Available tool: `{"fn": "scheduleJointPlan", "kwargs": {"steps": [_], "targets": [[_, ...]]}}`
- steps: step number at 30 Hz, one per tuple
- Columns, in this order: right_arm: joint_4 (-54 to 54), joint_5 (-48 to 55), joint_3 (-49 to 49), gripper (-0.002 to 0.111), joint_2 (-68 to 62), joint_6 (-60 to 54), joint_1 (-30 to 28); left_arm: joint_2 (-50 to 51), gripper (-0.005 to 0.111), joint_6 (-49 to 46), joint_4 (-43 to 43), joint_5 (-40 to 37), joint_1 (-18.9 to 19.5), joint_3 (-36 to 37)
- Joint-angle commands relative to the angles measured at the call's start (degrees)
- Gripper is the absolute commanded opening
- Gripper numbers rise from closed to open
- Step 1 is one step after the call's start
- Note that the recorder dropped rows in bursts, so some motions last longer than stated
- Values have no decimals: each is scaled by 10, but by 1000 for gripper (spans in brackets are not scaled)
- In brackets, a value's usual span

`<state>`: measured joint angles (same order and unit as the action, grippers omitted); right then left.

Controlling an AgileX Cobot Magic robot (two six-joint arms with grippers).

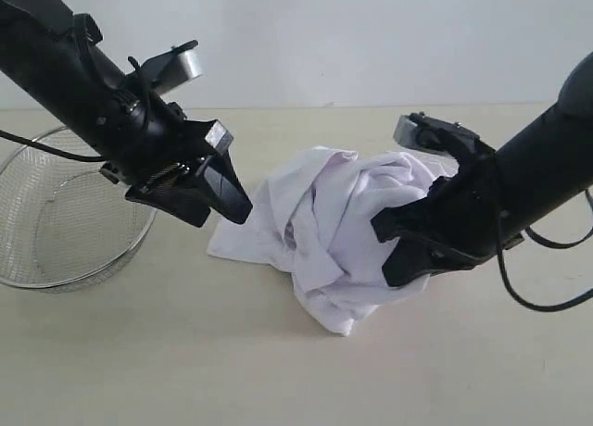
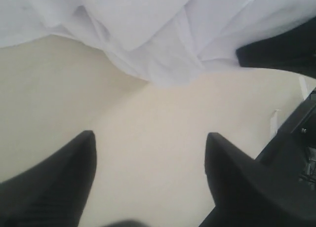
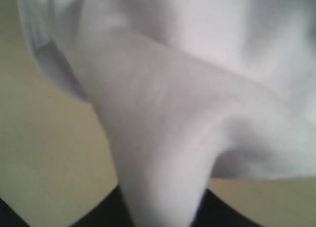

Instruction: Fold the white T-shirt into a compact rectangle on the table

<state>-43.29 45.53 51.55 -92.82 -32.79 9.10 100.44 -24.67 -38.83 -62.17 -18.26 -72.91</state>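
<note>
The white T-shirt (image 1: 324, 231) lies in a crumpled heap near the middle of the bench (image 1: 185, 370), bunched up between the two arms, with no lettering showing and nothing flat about it yet. The right pincer (image 1: 389, 250) is clamped on the white T-shirt: the right wrist view shows a twisted ridge of cloth running down between its dark fingers. The left pincer (image 1: 232, 204) stands apart and empty, well above bare bench just beside the shirt's near edge, not touching it. A round wire-mesh basket (image 1: 65, 231) sits close behind the left arm.

To my eye the folding proper has not begun; the shirt needs spreading first. The worry is that right-hand grip. It looks to have taken only a thin pinch of cloth, but a pull could still drag the whole heap along and tighten the tangle. The left pincer could also close on nothing if it comes down short of the cloth. And the left arm is near enough to the basket that a wide swing might shove it.
</note>
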Motion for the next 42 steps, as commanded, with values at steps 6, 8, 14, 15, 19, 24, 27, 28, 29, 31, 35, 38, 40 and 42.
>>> {"fn": "scheduleJointPlan", "kwargs": {"steps": [6, 8, 14, 15, 19, 24, 27, 28, 29, 31, 35, 38, 40, 42], "targets": [[19, 75, 18, 0, 7, -12, -39, 24, 25, 35, 6, 65, -3, 11], [19, 71, 18, 0, 7, -14, -39, 44, 10, 35, -5, 62, -4, 14], [19, 66, 18, 0, 7, -14, -39, 94, 5, 7, -55, 97, -15, 14], [19, 66, 18, 0, 7, -14, -39, 100, 5, 7, -50, 107, -16, 14], [19, 66, 18, 0, 7, -16, -39, 126, 5, 7, -38, 141, -16, 14], [19, 66, 18, 0, 7, -16, -39, 147, 5, 7, -22, 181, -16, 11], [19, 65, 18, 0, 7, -16, -39, 165, 5, 8, -21, 193, -16, 6], [19, 64, 18, 0, 7, -16, -39, 173, 5, 8, -21, 198, -16, 2], [18, 64, 18, 0, 7, -16, -39, 182, 5, 8, -21, 203, -16, -1], [18, 64, 18, 0, 7, -17, -39, 197, 5, 8, -21, 212, -16, -11], [18, 64, 18, 0, 7, -17, -39, 219, 5, 8, -21, 212, -16, -34], [17, 65, 18, 0, 7, -17, -39, 232, 5, 9, -21, 216, -16, -48], [17, 65, 18, 0, 7, -17, -39, 238, 5, 11, -20, 219, -16, -56], [17, 67, 18, 0, 7, -17, -39, 248, 5, 21, 0, 218, -16, -72]]}}
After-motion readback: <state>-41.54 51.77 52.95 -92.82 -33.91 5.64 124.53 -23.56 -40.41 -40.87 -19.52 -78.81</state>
